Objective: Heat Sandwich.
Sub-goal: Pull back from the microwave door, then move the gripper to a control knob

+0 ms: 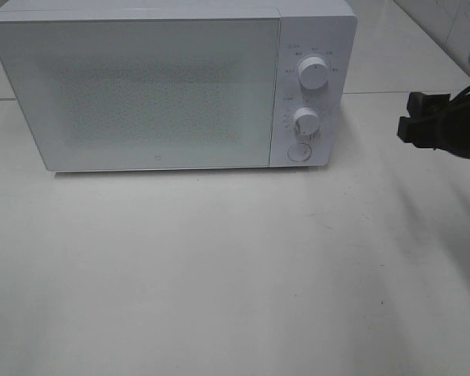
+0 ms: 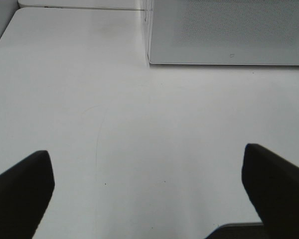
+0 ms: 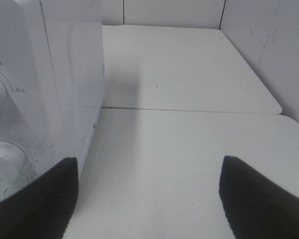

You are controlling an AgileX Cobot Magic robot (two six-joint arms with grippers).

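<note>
The white counter (image 1: 219,282) is filling the lower half of the high view, nearest the camera. In the left wrist view the left claw (image 2: 147,152) is hanging over this counter with its 2 dark fingers (image 2: 20,189) spread wide apart and gripping nothing, and the microwave (image 2: 229,35) is showing its lower front edge ahead of it. At the right edge of the high view, about level with the dials, the right claw (image 1: 410,116) is hovering beside the microwave and apart from it. Its 2 fingers are also standing apart with nothing between them, and its own wrist view is showing the control panel close beside 1 finger. Farther back, across the upper part of the high view, the microwave is sitting on the counter with its door (image 1: 133,94) shut. At its right end the upper dial (image 1: 314,73), the lower dial (image 1: 306,121) and a round button (image 1: 299,152) are lining up in 1 column. The sandwich is showing in none of the 3 views, so its place cannot be told.
</note>
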